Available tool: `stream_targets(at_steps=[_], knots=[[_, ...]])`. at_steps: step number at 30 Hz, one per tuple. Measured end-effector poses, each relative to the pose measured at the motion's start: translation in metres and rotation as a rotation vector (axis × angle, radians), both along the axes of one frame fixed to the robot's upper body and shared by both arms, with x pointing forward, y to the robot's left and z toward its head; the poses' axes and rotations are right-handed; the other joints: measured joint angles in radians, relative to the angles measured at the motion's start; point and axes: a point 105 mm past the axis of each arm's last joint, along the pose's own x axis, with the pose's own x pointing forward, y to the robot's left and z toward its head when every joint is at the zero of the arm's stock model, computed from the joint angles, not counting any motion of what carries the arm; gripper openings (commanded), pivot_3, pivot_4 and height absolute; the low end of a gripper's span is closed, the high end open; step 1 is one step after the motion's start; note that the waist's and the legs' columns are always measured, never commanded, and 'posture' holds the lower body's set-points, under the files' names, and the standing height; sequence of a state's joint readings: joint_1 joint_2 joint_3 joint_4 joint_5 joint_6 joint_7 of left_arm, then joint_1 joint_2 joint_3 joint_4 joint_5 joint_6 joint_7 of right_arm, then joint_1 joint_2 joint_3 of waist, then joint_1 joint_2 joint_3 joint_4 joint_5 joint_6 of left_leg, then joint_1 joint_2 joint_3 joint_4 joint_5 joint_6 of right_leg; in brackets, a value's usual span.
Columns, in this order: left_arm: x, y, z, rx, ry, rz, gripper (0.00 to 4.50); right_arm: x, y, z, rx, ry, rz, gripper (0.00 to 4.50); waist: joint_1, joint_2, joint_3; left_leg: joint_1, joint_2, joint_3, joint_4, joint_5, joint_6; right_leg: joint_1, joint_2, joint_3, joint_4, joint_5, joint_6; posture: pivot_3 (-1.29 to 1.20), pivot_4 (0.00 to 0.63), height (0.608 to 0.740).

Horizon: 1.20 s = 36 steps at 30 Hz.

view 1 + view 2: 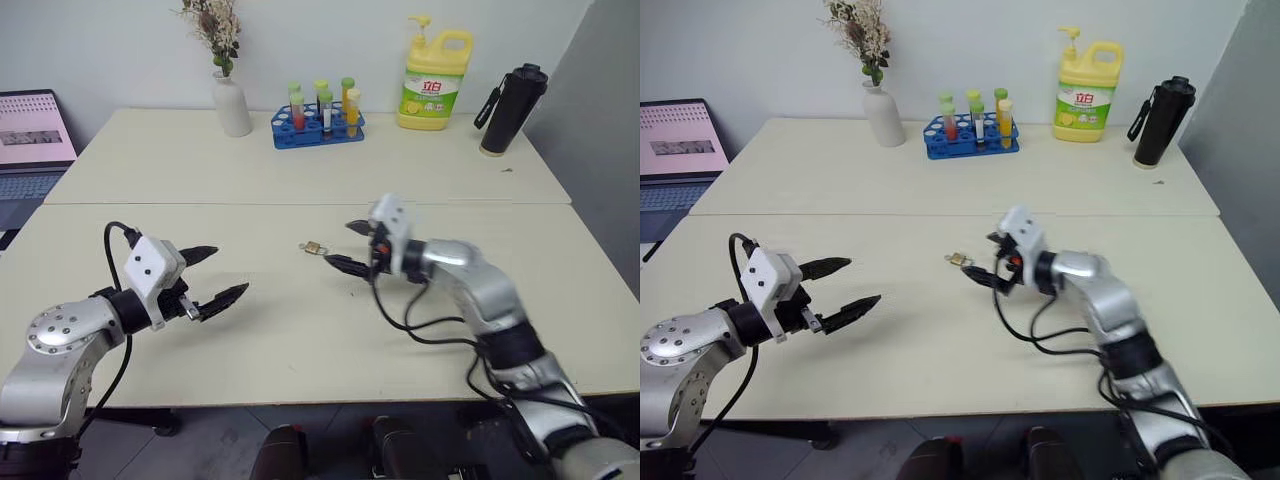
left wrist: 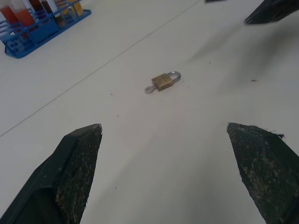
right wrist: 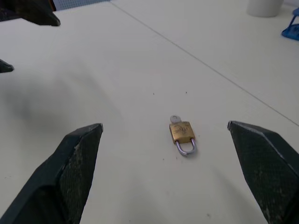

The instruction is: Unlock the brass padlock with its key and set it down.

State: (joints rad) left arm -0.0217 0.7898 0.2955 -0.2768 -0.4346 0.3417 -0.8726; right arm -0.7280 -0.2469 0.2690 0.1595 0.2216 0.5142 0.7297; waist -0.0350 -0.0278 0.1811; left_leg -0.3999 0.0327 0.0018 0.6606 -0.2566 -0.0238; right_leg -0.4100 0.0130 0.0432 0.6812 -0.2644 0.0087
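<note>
Left gripper (image 1: 208, 273), nearest, jaws wide, empty, well apart from the brass padlock (image 1: 313, 247), which lies toward its 2 o'clock. Right gripper (image 1: 352, 246) near it, jaws wide, empty; padlock at its 9 o'clock on the table (image 1: 300, 340). Long axis roughly in line with right jaws, shackle toward them, key (image 3: 174, 119) at far end. Far back: detergent bottle (image 1: 434, 78), label Chinese, unreadable.

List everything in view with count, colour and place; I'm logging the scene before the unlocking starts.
brass padlock: one, gold with silver shackle, lying mid-table, key in it
table: one, cream
vase: one, white, dried flowers, far edge
tube rack: one, blue, coloured tubes, far edge
detergent bottle: one, yellow, far edge
flask: one, black, far right corner
laptop: one, left of table
left gripper: black, open, left of padlock
right gripper: black, open, just right of padlock
</note>
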Motion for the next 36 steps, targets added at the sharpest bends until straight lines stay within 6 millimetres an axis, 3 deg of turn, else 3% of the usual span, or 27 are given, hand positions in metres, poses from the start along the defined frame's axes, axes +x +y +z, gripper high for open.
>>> stream_targets(at_steps=[8, 15, 20, 23, 31, 36], knots=[[-0.008, -0.008, -0.006, -0.01, 0.047, -0.038, 4.49, 0.034, 0.041, -0.029, -0.093, 0.055, 0.009, 4.5, 0.001, 0.0, 0.0, -0.001, -0.001, 0.0, -0.001, 0.0, 0.0, -0.001, -0.001, 0.0, -0.001, 0.001, -0.002, 0.0, 0.15, 0.74], [-0.014, -0.011, -0.01, -0.018, 0.08, -0.053, 4.49, 0.048, 0.037, -0.056, -0.177, 0.07, -0.06, 4.5, 0.001, 0.0, 0.0, -0.001, -0.001, -0.001, -0.001, 0.0, 0.0, -0.001, -0.001, 0.0, 0.0, 0.001, -0.002, 0.0, 0.15, 0.74], [-0.014, -0.011, -0.01, -0.017, 0.08, -0.052, 4.49, 0.049, 0.036, -0.06, -0.182, 0.06, -0.067, 4.5, -0.001, 0.0, 0.0, 0.0, 0.0, -0.001, -0.001, 0.0, 0.0, 0.0, -0.001, 0.0, 0.0, 0.001, -0.002, 0.0, 0.15, 0.74], [-0.013, -0.011, -0.01, -0.017, 0.08, -0.052, 4.5, 0.05, 0.035, -0.06, -0.166, 0.067, -0.084, 3.88, -0.001, 0.0, 0.0, 0.0, 0.0, -0.001, -0.001, 0.0, 0.0, 0.0, -0.001, 0.0, 0.0, 0.001, -0.002, 0.0, 0.15, 0.74], [-0.009, -0.016, -0.005, -0.01, 0.059, -0.07, 4.5, 0.049, 0.041, -0.061, -0.155, 0.063, -0.09, 1.04, -0.006, 0.0, 0.0, 0.0, 0.0, -0.001, -0.001, 0.0, 0.0, 0.0, -0.001, 0.0, 0.001, 0.001, -0.002, 0.0, 0.15, 0.74], [-0.009, -0.018, -0.007, -0.007, 0.065, -0.075, 4.5, 0.049, 0.041, -0.061, -0.168, 0.044, -0.084, 0.94, -0.006, 0.0, 0.0, 0.0, 0.0, -0.001, -0.001, 0.0, 0.0, 0.0, -0.001, 0.0, 0.001, 0.001, -0.002, 0.0, 0.15, 0.74]])
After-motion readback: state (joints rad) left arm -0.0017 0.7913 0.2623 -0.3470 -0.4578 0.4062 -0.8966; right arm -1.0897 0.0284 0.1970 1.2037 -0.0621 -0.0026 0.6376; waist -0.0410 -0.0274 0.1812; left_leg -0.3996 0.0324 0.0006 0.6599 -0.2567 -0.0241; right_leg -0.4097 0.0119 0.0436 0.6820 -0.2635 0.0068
